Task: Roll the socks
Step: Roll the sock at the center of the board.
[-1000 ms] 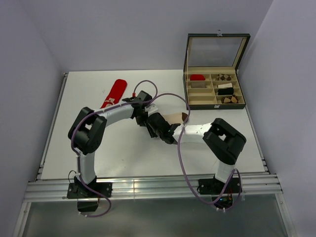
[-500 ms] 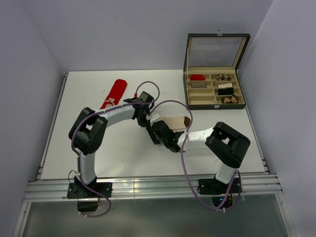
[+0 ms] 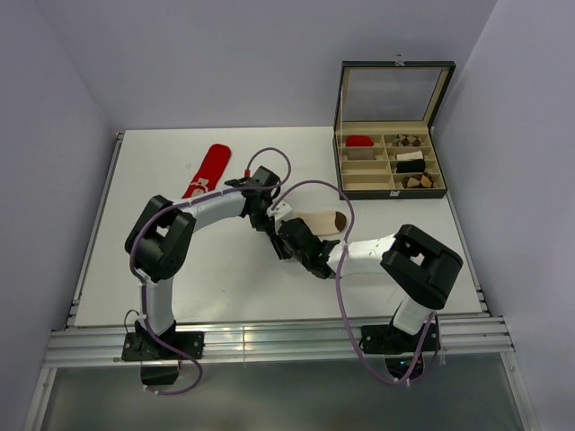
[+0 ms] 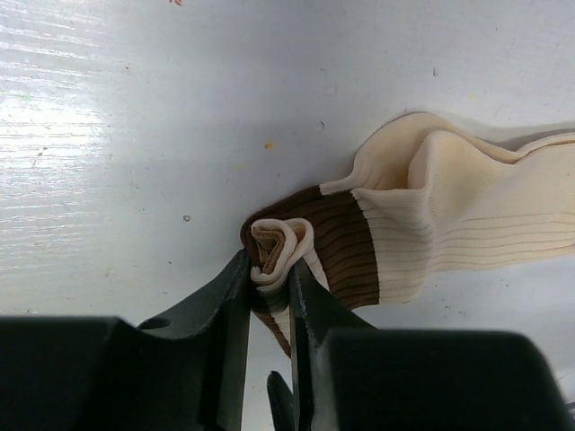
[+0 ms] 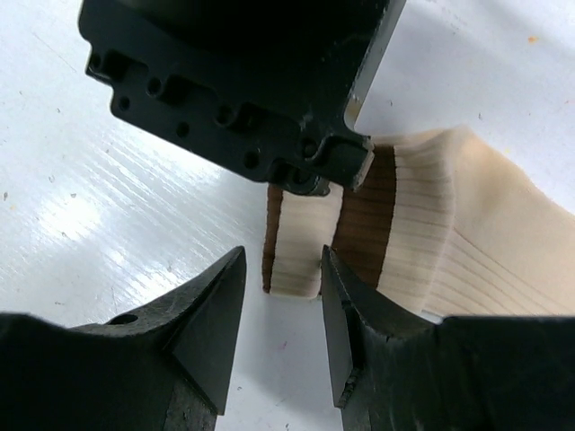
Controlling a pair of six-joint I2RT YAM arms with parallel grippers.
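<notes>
The cream sock (image 3: 321, 220) lies mid-table, its brown-banded end curled into a small roll (image 4: 278, 244). My left gripper (image 3: 267, 219) is shut on that rolled end (image 4: 269, 269). My right gripper (image 3: 289, 237) is open, its jaws (image 5: 283, 262) on either side of the roll's near edge (image 5: 298, 251) without squeezing it; the left gripper's black body (image 5: 243, 81) sits just above. The rest of the sock stretches off to the right (image 5: 485, 242). The red sock (image 3: 210, 169) with white marks lies flat at the far left, away from both grippers.
An open dark case (image 3: 389, 162) stands at the back right, lid up, with a red roll, brown-patterned bundles and a black-and-white bundle in its compartments. The arms' cables (image 3: 310, 193) loop above the cream sock. White walls close in both sides.
My right gripper has turned a little, uncovering more of the cream sock, and still sits at its rolled end. The left gripper has hardly moved and stays shut on the sock.
</notes>
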